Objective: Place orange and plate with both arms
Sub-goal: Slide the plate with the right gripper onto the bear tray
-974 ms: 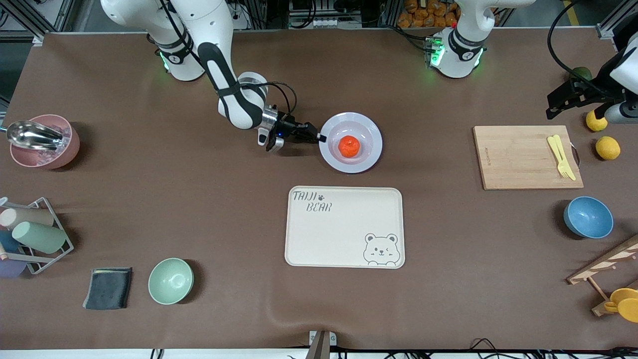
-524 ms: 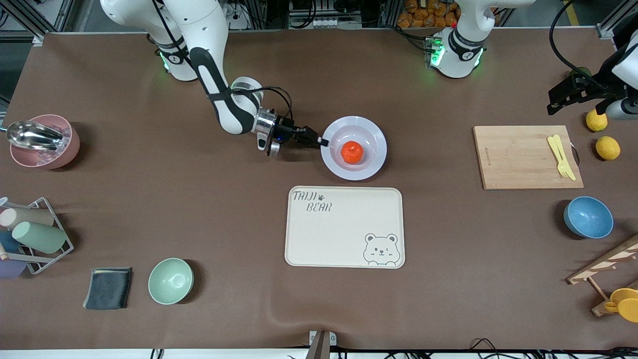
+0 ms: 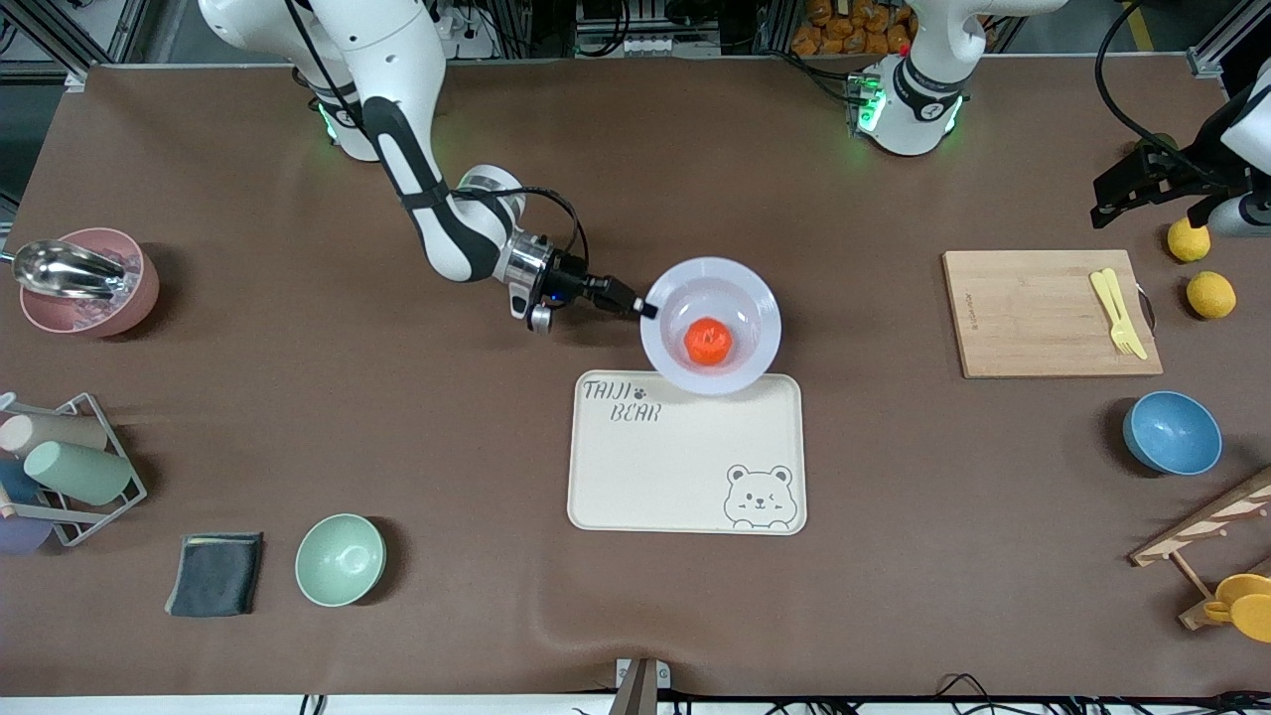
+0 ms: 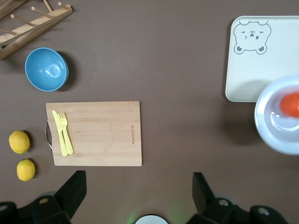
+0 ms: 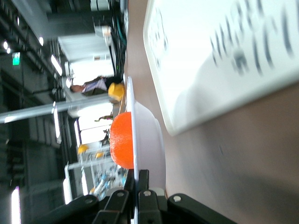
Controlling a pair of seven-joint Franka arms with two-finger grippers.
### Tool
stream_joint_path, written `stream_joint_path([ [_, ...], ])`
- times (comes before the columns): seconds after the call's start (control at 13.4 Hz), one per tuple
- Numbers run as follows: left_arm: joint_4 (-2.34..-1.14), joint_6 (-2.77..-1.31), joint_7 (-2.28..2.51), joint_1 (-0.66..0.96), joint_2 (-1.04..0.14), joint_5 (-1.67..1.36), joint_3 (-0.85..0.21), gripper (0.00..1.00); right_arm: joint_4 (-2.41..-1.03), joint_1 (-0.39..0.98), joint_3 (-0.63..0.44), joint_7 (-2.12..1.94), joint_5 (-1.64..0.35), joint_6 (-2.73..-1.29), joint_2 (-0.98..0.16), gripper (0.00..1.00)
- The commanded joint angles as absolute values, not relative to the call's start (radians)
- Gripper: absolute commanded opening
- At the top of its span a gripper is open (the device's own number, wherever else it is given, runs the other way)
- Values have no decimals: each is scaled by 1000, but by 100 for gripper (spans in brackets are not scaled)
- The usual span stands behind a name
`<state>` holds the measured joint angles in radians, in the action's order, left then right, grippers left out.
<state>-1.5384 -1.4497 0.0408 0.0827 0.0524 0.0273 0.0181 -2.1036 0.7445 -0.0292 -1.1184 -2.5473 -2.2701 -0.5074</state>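
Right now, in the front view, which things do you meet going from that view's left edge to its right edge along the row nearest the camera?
Dark grey folded cloth → mint-green round bowl → cream rectangular bear tray → wooden rack with yellow mugs.

brown table [image 3: 844, 199], cream tray [image 3: 685, 477], cutting board [image 3: 1043, 313]

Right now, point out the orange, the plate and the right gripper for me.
orange [image 3: 708, 342], front view, middle of the fruit.
plate [image 3: 752, 373], front view, bare rim at the edge over the tray.
right gripper [image 3: 643, 309], front view, between the fingertips, shut on the plate's rim.
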Motion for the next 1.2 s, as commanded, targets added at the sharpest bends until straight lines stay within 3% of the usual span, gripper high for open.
stream_joint_path([
  [0.0,-1520,-1427,34,87,57,5,23,100,-1921,730,-20,-1106,-2609,-2396,-598,0],
  [0.37,-1520,-1427,34,94,57,3,21,100,-1706,689,-21,-1114,-2551,-2492,-768,0],
  [0.75,-1520,-1427,35,95,57,3,20,100,-1690,652,-21,-1106,-2504,-2530,-781,0],
  [0.9,-1520,-1427,35,95,57,3,20,100,-1689,649,-21,-1106,-2500,-2533,-787,54],
  [0.97,-1520,-1427,34,95,57,3,20,100,-1689,649,-21,-1104,-2500,-2534,-787,73],
  [1.12,-1520,-1427,35,95,57,3,20,100,-1687,650,-21,-1104,-2491,-2565,-787,81],
])
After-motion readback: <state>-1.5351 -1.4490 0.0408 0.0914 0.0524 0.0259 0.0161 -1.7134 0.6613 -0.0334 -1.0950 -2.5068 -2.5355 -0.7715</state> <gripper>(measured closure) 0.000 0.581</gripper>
